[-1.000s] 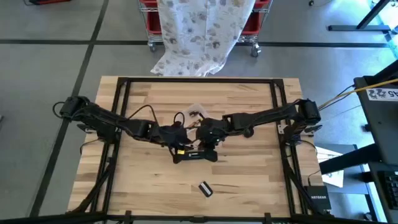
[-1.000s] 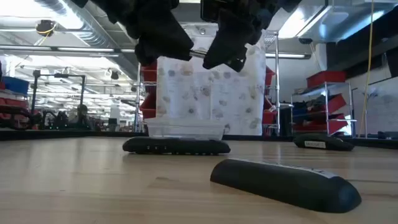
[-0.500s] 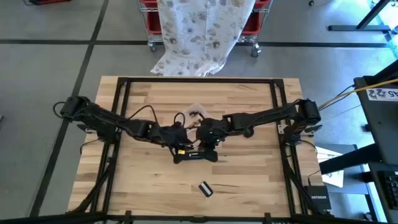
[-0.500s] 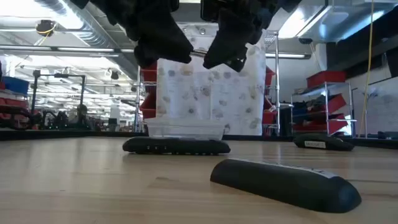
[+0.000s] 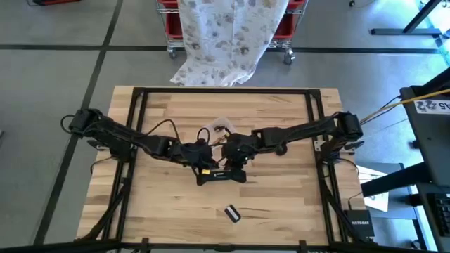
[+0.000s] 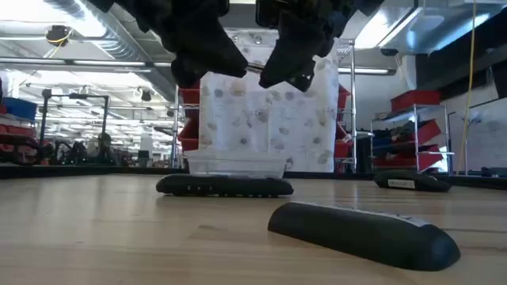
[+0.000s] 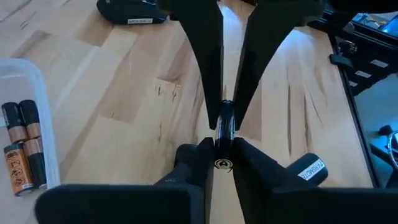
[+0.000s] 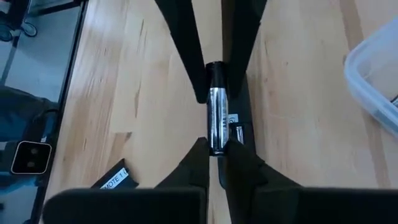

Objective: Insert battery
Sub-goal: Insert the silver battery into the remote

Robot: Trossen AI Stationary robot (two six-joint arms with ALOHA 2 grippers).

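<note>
Two grippers meet over the middle of the wooden table (image 5: 281, 204), both pinching the same battery (image 8: 216, 118), which hangs in the air between them just above the black remote control (image 5: 221, 176). Left of the remote, the left gripper (image 5: 204, 166) reaches in from its arm and has its fingers (image 7: 198, 163) clamped on one end of the battery, the cell's round end cap showing between them in the left wrist view. The remote lies flat on the table directly under the two grippers; in the right wrist view its dark body shows beneath the battery. Just right of the remote's middle, the right gripper (image 5: 230, 163) comes in from the opposite side, its fingers (image 8: 239, 163) closed on the battery's other end. Behind the remote sits a clear plastic tray (image 7: 34, 81) holding spare batteries (image 7: 22, 146). In front of the remote, well apart from it, lies a small black battery cover (image 5: 232, 213)
</note>
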